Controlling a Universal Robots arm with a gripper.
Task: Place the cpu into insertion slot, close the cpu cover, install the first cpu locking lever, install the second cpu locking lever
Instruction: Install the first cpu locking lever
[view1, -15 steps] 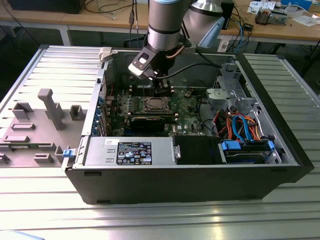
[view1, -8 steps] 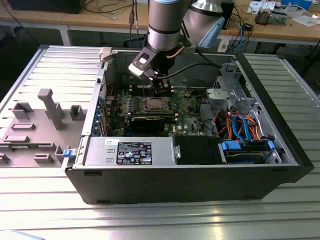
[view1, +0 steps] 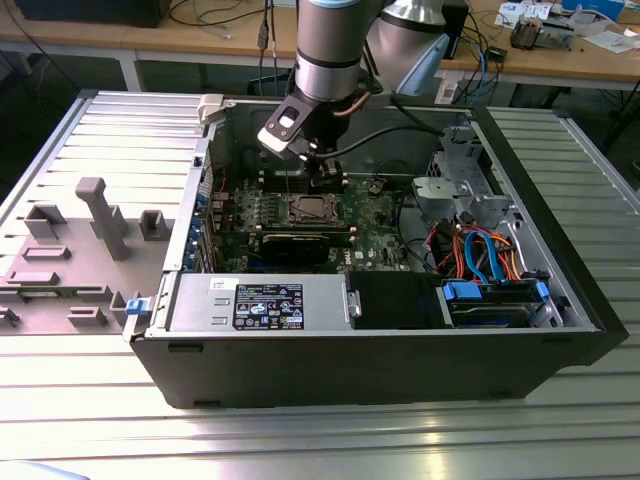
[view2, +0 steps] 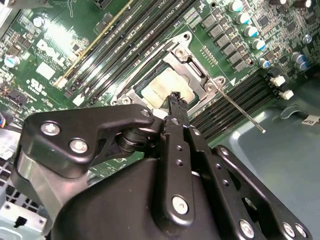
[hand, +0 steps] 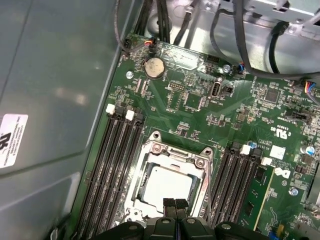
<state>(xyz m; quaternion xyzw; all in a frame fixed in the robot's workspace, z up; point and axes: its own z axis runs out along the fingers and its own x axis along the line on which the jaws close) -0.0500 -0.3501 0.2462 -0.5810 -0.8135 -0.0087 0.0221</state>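
The cpu (hand: 167, 184), a dull silver square chip, lies flat in the insertion slot (hand: 151, 149) on the green motherboard (hand: 200, 107); it hides the slot's contact field. The silvery cpu cover (hand: 204, 185) lies down around the chip, which shows through its window. My gripper (hand: 175, 204) hovers just above the chip's near edge, fingers shut together with nothing between them. In the second wrist view my gripper (view2: 176, 99) is over the cpu (view2: 159, 90), and a thin metal locking lever (view2: 241, 112) juts out free across the memory slots. In the exterior view my gripper (view1: 322, 183) hangs over the cpu (view1: 312, 208).
Long black memory slots (hand: 112, 165) flank the socket on both sides. The open black computer case (view1: 380, 370) walls the board in. A drive cage (view1: 465, 185) and coloured cables (view1: 480, 250) crowd the exterior view's right. A grey fixture (view1: 100, 215) stands outside the case.
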